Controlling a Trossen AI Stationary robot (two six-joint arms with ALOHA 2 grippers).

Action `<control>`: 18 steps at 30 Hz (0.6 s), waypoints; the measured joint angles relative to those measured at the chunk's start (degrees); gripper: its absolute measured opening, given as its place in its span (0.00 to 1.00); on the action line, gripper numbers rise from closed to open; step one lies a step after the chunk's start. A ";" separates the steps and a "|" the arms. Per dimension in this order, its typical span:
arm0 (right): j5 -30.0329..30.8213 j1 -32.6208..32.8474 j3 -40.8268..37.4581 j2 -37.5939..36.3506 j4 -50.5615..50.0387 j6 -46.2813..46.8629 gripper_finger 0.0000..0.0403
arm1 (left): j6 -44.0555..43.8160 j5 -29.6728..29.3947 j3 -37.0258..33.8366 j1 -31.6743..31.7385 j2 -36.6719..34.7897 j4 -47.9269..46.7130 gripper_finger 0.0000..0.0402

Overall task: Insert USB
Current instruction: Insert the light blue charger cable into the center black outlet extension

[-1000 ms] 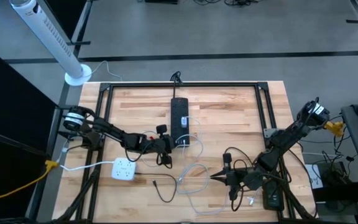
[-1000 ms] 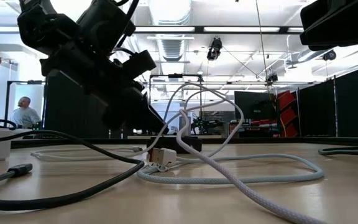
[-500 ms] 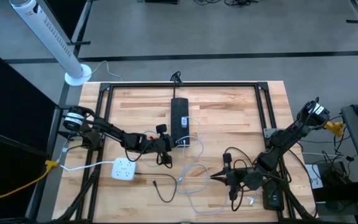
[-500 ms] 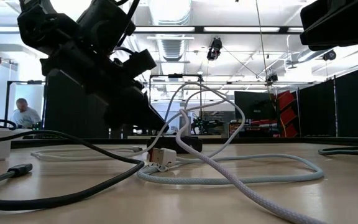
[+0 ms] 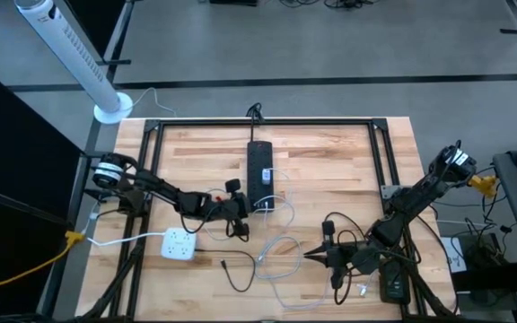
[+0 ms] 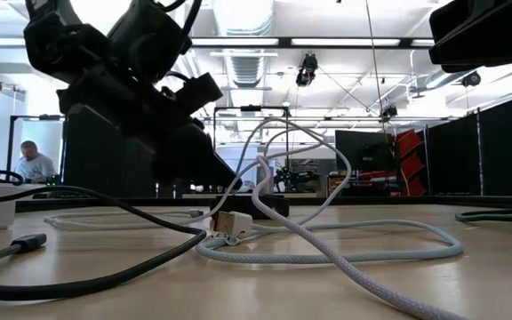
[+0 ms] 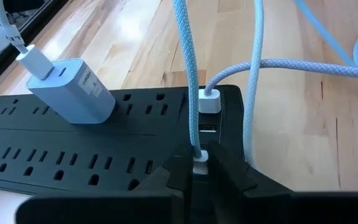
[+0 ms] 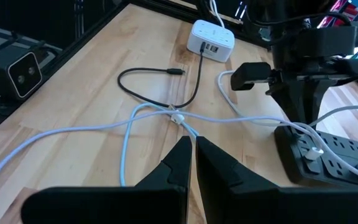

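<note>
Bench (image 5: 330, 161): pale wood planks, black frame at edges.
Room: grey floor; a person far off, low view.
Left gripper (image 7: 199, 171): fingers pinch USB plug (image 7: 200, 164), seemingly at power strip (image 7: 73, 152).
Right gripper (image 5: 308, 255): closed, empty, over loose cables (image 5: 281, 256).
Open room: bare planks behind the strip.

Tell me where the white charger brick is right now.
The white charger brick is plugged into the black power strip at mid-table in the high view, standing apart from the two white USB plugs near the left gripper.
</note>
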 joint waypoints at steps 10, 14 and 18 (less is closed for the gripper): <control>0.00 0.00 0.00 0.00 0.02 -0.01 0.02 | -0.79 2.12 -0.05 0.80 0.94 0.72 0.07; -0.01 0.01 0.00 0.00 0.02 -0.01 0.02 | -1.29 3.71 -0.07 1.22 0.94 0.71 0.07; -0.01 0.00 0.00 0.00 0.02 0.01 0.02 | -1.49 3.80 -0.07 1.35 0.94 0.69 0.07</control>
